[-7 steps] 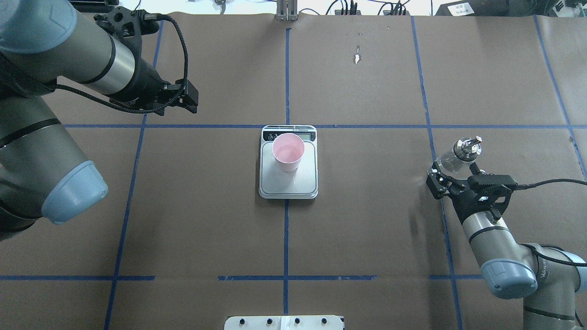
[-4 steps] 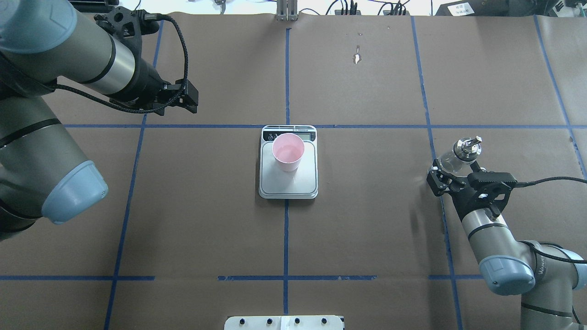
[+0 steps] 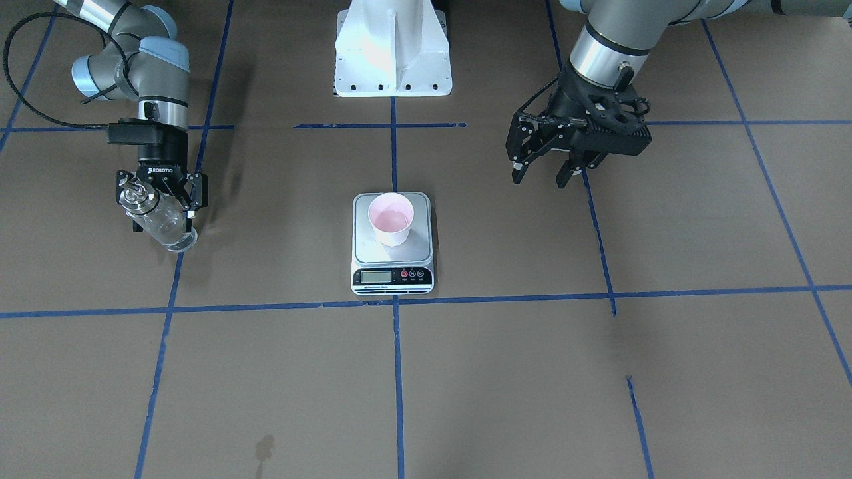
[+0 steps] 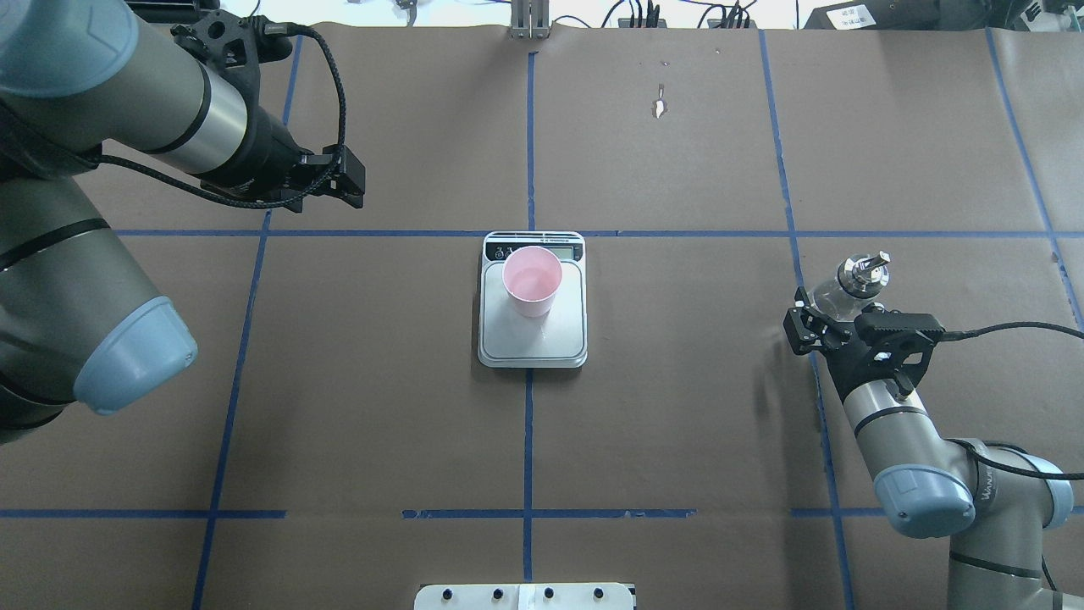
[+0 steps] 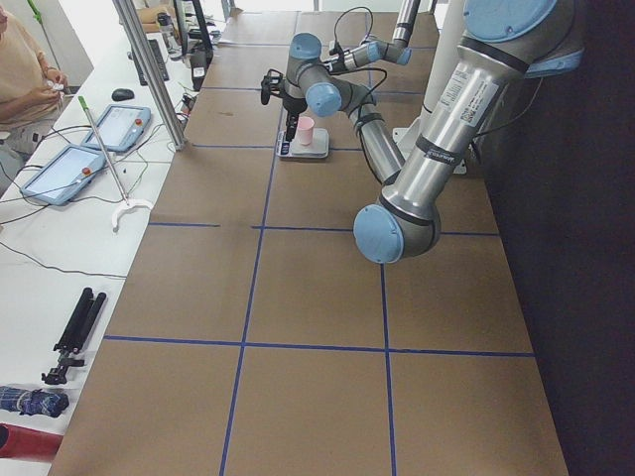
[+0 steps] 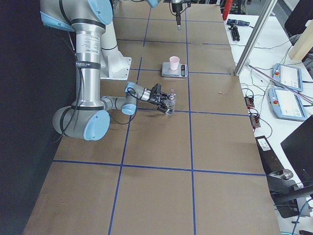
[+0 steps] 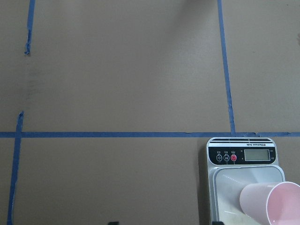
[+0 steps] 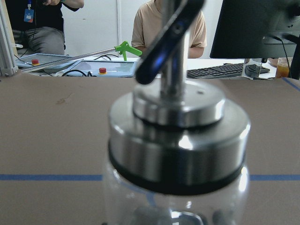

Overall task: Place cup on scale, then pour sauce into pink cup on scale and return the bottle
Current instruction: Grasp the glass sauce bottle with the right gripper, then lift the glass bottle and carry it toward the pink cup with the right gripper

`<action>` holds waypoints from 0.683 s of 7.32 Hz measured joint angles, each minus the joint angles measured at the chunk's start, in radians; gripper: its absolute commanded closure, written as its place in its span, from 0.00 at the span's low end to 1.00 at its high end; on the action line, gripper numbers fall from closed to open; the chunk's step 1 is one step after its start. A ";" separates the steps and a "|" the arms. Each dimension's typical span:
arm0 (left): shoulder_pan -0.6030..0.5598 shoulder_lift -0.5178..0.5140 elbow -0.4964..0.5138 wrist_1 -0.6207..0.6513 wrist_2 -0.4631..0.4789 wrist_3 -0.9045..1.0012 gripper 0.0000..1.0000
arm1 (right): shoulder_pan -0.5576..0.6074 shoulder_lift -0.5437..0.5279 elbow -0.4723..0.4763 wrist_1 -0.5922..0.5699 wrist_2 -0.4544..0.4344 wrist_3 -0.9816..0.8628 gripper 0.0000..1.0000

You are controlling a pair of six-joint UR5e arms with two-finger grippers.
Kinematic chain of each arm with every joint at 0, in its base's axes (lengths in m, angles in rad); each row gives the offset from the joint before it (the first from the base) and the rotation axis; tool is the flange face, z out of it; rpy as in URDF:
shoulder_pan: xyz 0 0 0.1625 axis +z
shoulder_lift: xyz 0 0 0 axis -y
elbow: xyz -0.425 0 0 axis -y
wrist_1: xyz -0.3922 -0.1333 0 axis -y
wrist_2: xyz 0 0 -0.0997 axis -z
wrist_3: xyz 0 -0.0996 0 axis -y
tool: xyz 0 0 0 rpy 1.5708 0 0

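Observation:
The pink cup (image 4: pixel 532 288) stands upright on the silver scale (image 4: pixel 559 335), near its middle; its inside shows a faint wet sheen. In the front-facing view the cup (image 3: pixel 391 226) sits on the scale (image 3: pixel 393 274) at mid-table. The clear glass bottle (image 4: pixel 851 280) with its silver cap stands upright by a blue tape line on my right side. My right gripper (image 4: pixel 817 313) is closing around its glass body, one finger on each side (image 3: pixel 163 213). The bottle's cap (image 8: pixel 178 140) fills the right wrist view. My left gripper (image 3: pixel 539 178) hangs open and holds nothing, off to the left of the scale.
The white robot base (image 3: pixel 393 53) sits at the table's near edge. Blue tape lines (image 4: pixel 528 440) grid the brown table top. Beyond the far edge are a metal post (image 6: pixel 254 39), control tablets (image 5: pixel 60 174) and a seated person (image 8: pixel 168 28).
My right wrist and elbow have crept slightly forward and toward the table's middle, while the bottle's cap stays at the same spot. The left arm, cup and scale have not moved.

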 measured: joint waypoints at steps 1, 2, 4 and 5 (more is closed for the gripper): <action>-0.002 -0.001 -0.001 0.001 0.000 0.000 0.27 | 0.000 0.001 -0.001 0.000 0.000 0.000 1.00; -0.004 -0.001 -0.003 0.001 -0.001 0.000 0.27 | 0.001 0.004 -0.001 0.000 0.000 -0.001 1.00; -0.006 0.000 -0.007 0.002 -0.002 0.002 0.27 | 0.017 0.044 0.007 0.000 -0.001 -0.048 1.00; -0.009 0.001 -0.008 0.003 -0.003 0.009 0.27 | 0.030 0.071 0.013 -0.004 -0.003 -0.096 1.00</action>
